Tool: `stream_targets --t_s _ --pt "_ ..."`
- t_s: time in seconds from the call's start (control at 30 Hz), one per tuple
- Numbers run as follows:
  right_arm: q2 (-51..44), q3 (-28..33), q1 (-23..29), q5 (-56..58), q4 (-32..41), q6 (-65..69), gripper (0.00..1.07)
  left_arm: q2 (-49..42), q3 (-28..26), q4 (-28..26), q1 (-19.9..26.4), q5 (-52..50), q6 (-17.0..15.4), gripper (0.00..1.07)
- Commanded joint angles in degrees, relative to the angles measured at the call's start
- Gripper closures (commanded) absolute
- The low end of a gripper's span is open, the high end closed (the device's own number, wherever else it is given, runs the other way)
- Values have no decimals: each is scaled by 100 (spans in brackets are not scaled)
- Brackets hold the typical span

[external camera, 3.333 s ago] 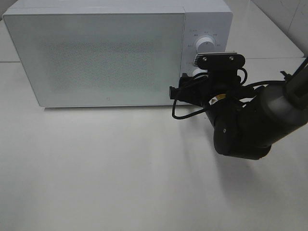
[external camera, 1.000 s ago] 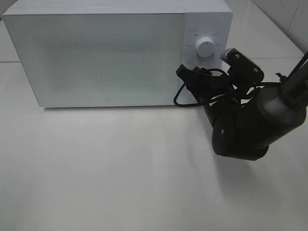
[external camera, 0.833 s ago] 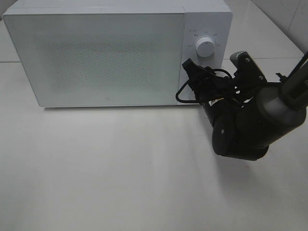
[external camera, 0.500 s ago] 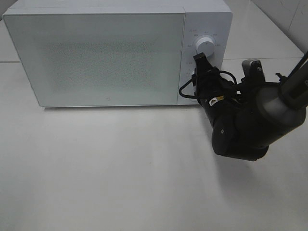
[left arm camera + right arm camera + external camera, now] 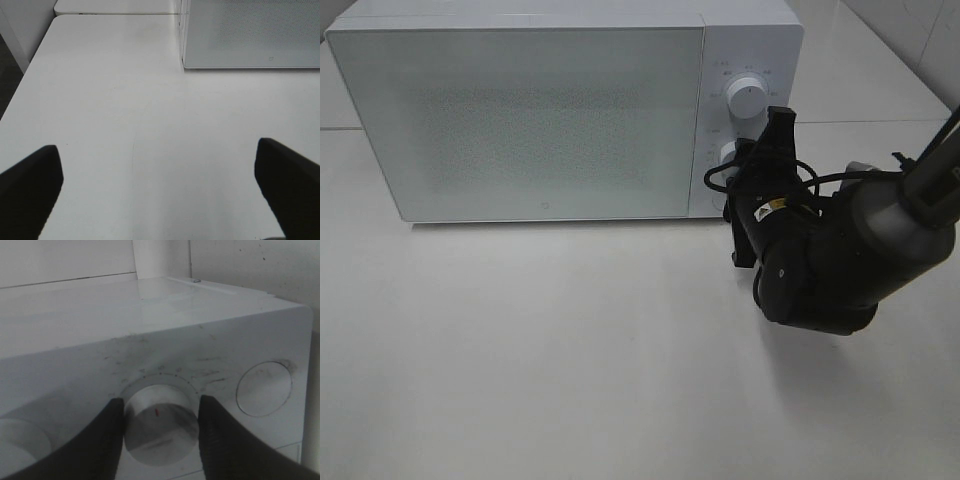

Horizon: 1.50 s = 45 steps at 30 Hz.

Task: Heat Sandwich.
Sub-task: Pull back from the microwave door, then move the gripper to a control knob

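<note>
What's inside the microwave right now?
Cannot tell: the microwave's door is shut and its frosted panel hides the whole cavity, so no sandwich shows in any view. Outside, the right gripper clamps the lower knob.

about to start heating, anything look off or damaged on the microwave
Nothing spilled, askew or broken: the microwave sits square with its door shut. Only oddity is dark smudging on the white panel around the knob that the right gripper clasps; it looks like grime, not damage.
</note>
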Motion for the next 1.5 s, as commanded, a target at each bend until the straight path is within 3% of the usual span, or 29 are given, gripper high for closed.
stream_targets --t_s 0.03,0.93,1.2,1.4,1.5 --pt "-23 -57 -11 -441 -11 642 92 -155 23 -40 17 -92 0 5" --pt "-23 -57 -11 -418 -212 504 84 -155 23 -40 17 -92 0 5" --pt "-23 -57 -11 -424 -183 401 62 -155 23 -40 17 -92 0 5" --pt "-23 -57 -11 -435 -155 350 33 -155 23 -40 17 -92 0 5" --pt "-23 -57 -11 -435 -172 344 28 -155 23 -40 17 -92 0 5"
